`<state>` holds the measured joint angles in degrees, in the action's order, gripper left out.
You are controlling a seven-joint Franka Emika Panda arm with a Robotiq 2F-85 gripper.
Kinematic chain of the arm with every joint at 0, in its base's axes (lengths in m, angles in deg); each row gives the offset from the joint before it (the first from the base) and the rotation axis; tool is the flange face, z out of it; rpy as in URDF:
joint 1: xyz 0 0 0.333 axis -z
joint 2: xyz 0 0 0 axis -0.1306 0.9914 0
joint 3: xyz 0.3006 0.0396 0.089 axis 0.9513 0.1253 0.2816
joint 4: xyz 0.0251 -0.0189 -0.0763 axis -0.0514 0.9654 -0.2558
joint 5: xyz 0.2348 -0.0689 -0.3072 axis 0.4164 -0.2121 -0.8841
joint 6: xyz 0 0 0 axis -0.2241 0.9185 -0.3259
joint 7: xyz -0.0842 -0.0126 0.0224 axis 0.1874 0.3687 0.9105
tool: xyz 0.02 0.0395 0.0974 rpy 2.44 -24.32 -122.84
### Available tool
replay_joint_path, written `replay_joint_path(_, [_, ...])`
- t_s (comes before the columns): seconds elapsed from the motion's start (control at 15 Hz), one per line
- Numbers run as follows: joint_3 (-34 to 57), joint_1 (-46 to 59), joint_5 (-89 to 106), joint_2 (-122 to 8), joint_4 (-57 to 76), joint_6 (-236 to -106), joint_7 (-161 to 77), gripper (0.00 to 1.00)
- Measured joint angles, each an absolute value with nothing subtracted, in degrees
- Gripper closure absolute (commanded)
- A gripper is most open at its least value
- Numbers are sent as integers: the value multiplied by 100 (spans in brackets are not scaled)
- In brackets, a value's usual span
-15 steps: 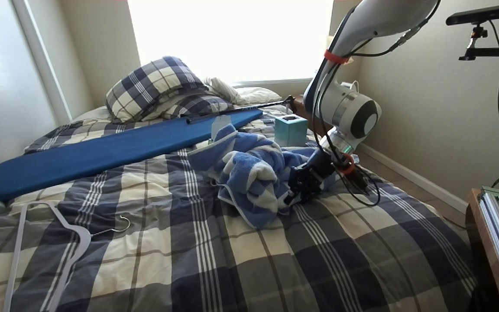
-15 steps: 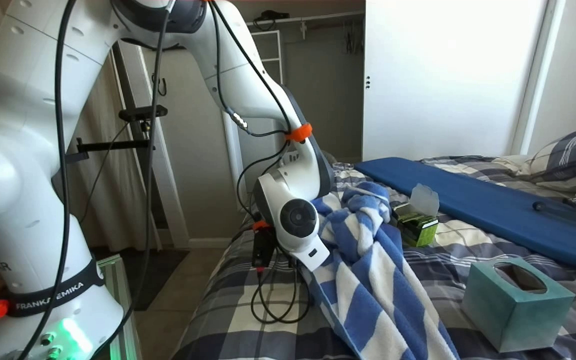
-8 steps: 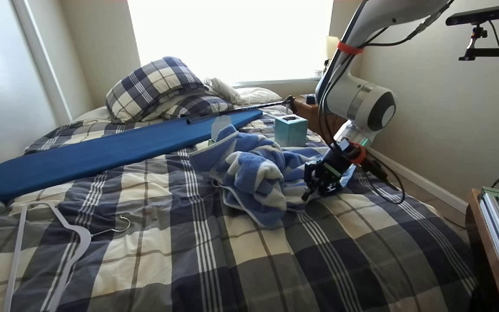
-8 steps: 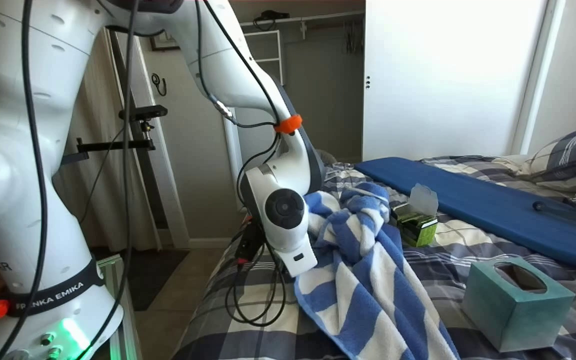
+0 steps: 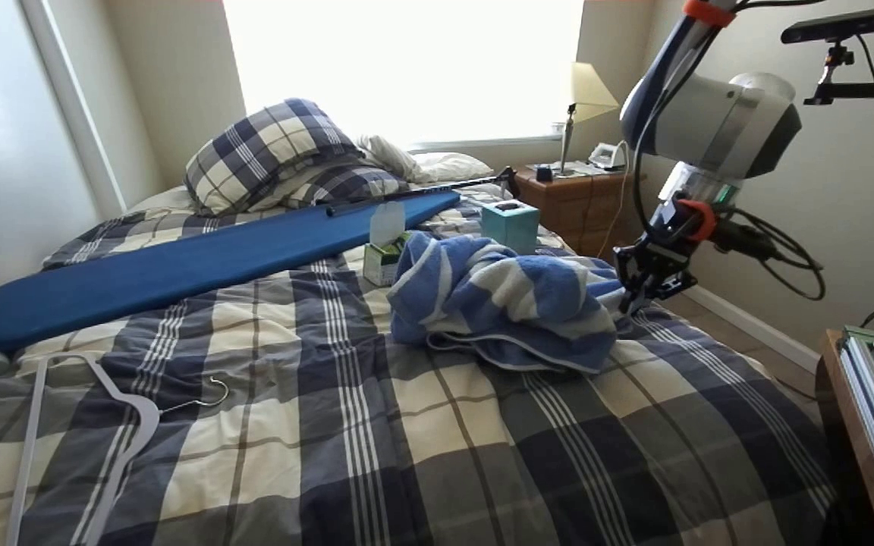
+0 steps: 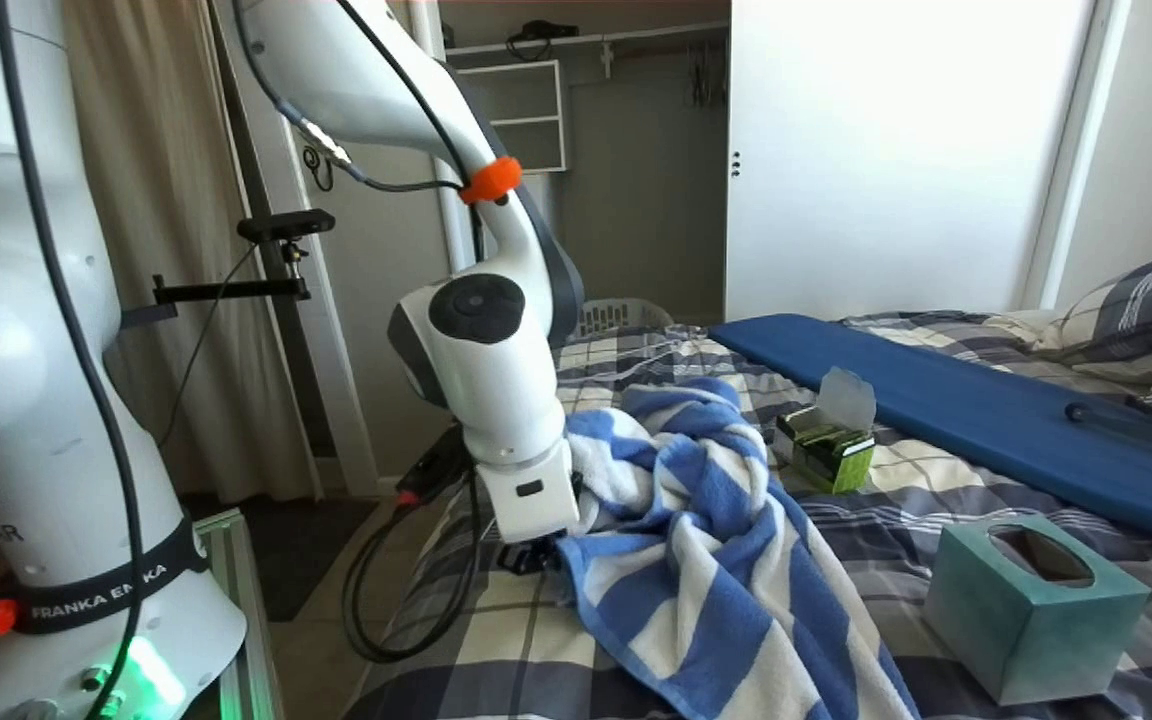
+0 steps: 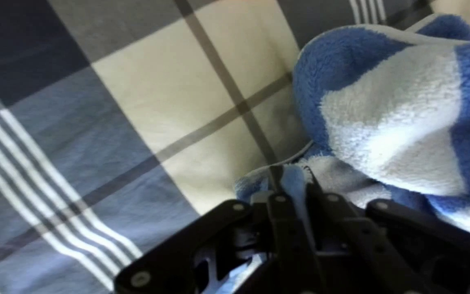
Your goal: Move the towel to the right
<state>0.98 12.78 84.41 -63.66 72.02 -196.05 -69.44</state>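
Note:
The blue and white striped towel point(image 5: 513, 292) lies bunched on the plaid bed, and it also shows in an exterior view point(image 6: 726, 570) with a long part spread toward that camera. My gripper point(image 5: 628, 303) is at the towel's right end, low over the bed. In the wrist view my gripper point(image 7: 293, 171) is shut on a fold of the towel point(image 7: 394, 106), with blue cloth pinched between the two fingers. The bulk of the towel lies to the right in that view. In an exterior view the fingers are mostly hidden behind the wrist and towel.
A teal tissue box point(image 5: 510, 226) and an open green box point(image 5: 384, 262) stand just behind the towel. A blue ironing board point(image 5: 202, 262) lies across the bed. A hanger point(image 5: 133, 409) lies at the front left. A nightstand point(image 5: 585, 208) stands beyond the bed.
My gripper has moved right and a little up in an exterior view, dragging the towel along. The bunched towel has shifted right, uncovering the green box.

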Motion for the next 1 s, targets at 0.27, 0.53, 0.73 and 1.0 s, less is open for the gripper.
replay_joint_path(0.27, [-396,1001,6844,-6425,7550,-20066,-5312,97])
replay_joint_path(0.53, [-1492,435,5093,-6255,7477,-20762,-4041,97])
replay_joint_path(0.73, [-2753,-288,4283,-6019,7476,-20934,-3396,97])
replay_joint_path(1.0, [-4468,-1592,4085,-5549,7489,-20891,-2820,97])
